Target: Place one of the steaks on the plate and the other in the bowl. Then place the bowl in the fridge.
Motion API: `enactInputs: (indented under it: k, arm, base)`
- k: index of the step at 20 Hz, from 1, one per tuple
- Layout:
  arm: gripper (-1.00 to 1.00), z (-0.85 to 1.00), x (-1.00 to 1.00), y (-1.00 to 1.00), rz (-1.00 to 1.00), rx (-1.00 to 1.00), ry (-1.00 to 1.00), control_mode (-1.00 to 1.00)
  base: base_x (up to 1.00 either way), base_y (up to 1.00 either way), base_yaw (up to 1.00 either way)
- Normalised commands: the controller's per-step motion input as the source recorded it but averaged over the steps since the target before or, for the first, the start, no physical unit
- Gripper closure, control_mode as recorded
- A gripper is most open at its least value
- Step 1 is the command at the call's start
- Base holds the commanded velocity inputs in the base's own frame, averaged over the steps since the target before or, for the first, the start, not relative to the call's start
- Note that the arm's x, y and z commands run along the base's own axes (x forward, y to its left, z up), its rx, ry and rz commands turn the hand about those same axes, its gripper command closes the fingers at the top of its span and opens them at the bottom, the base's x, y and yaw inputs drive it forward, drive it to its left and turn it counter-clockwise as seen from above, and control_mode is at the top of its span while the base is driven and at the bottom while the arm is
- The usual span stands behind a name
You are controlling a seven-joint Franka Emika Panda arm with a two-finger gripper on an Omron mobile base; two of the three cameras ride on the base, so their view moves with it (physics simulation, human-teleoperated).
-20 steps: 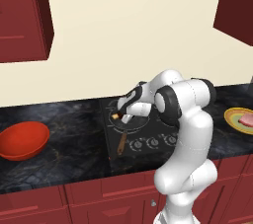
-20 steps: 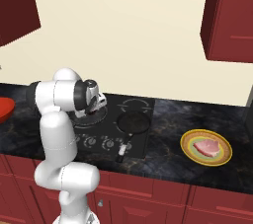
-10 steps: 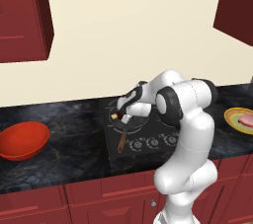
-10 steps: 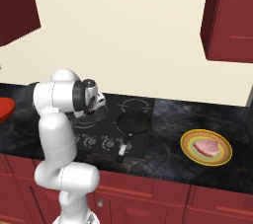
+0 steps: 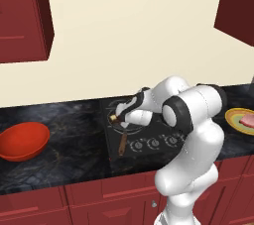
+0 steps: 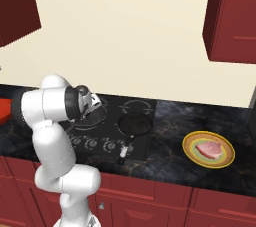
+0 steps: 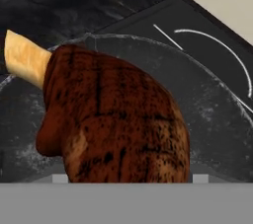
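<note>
Claw [image 5: 118, 118] sits low over the left front burner of the black cooktop [image 5: 149, 140], closed onto the dark brown steak with the tan bone end [image 7: 111, 119]; in the hand view the meat is right up against the camera, bone end pointing upper left, with a round dark frying pan [image 7: 217, 119] underneath it. White arm [image 5: 191, 135] is folded forward over the stove. Dark marbled bench [image 5: 59, 144] runs the full width above red cabinet fronts. Wide glossy orange-red bowl [image 5: 22, 140] sits on the bench well left of the cooktop, nothing visible inside. Second black frying pan [image 6: 135, 125] sits on the right burner, its handle pointing toward the front edge. Small round yellow plate with an orange rim [image 6: 208, 149] is on the bench right of the cooktop, well apart from the bowl, and the pale pink flat steak [image 6: 209, 149] lies in its middle. Wooden pan handle [image 5: 122, 143] sticks out toward the knobs below the claw.
</note>
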Motion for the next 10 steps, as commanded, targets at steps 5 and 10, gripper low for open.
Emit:
enactInputs:
  k: [5,10]
  arm:
    - [1.00,1.00,-0.37,-0.19,0.03,0.00,-0.05,-1.00]
    - [1.00,1.00,-0.84,0.13,0.11,0.00,0.07,-1.00]
  base:
    - [0.00,0.00,0.00]
    - [0.00,0.00,0.00]
